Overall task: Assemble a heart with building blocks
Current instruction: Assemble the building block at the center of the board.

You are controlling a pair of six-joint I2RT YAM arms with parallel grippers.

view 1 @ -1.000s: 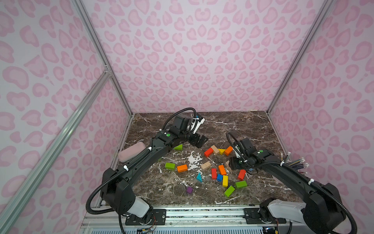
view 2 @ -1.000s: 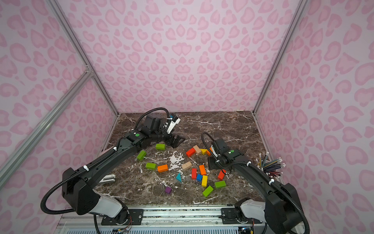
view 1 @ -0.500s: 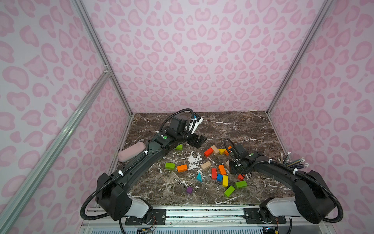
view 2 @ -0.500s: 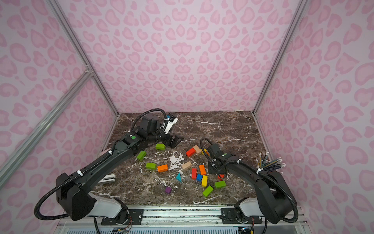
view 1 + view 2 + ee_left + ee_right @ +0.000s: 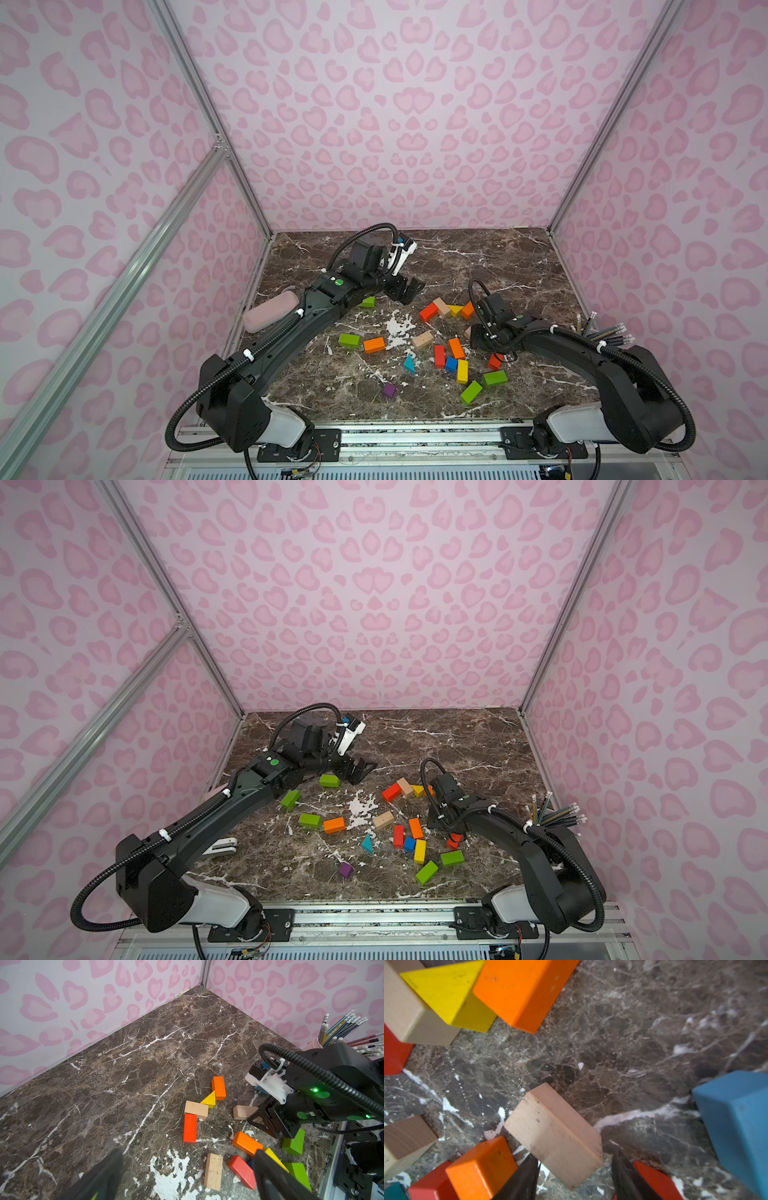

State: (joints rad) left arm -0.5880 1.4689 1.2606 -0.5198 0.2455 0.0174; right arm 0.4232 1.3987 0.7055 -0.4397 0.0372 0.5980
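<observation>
The building blocks lie scattered on the marble table [image 5: 478, 257]. A red brick [image 5: 428, 311], a plain brick [image 5: 441, 306], a yellow wedge [image 5: 456, 309] and an orange brick [image 5: 467, 309] form a curved row. My right gripper [image 5: 575, 1176] is low over a plain wood brick [image 5: 554, 1134]. Its fingers [image 5: 527, 1178] stand apart on either side of the brick's near end, and a gap shows beside each. In a top view this gripper [image 5: 478, 336] hides most of that brick. My left gripper [image 5: 409, 291] hangs wide open and empty above the table behind the blocks.
More blocks lie toward the front: green [image 5: 349, 340], orange [image 5: 373, 344], plain [image 5: 422, 339], red [image 5: 439, 356], yellow [image 5: 462, 371], purple [image 5: 389, 390]. A pink pouch [image 5: 270, 312] rests by the left wall. Pencils in a cup [image 5: 606, 332] stand at the right wall.
My right gripper has come down and toward the front, onto the plain wood brick. The left arm has hardly moved and stays wide open.
</observation>
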